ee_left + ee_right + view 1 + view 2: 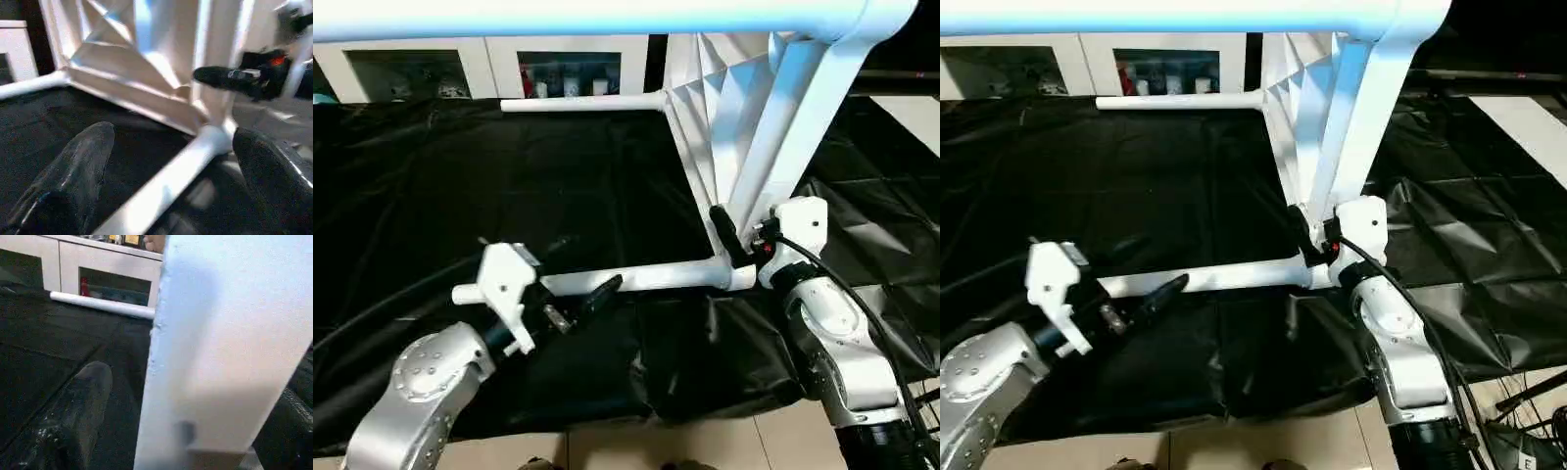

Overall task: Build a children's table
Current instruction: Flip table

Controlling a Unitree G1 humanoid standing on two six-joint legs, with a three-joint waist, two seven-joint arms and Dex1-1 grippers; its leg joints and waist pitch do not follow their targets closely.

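The children's table (724, 127) is seen tipped on its side at the right of a black sheet (460, 176), legs fitted.

A near leg (646, 276) is straddled by the left gripper (171, 161), fingers apart, no contact made out. The right gripper (729, 240), fingers apart, is set at that leg's corner socket.

Open sheet is left towards the white cabinet (421, 64) w/ glass doors behind.

Floor tiles (636, 446) are seen at the sheet's near edge.

No writing can be read.

Indoor room, white glass-door cabinet (558, 69), tiled floor (656, 441)
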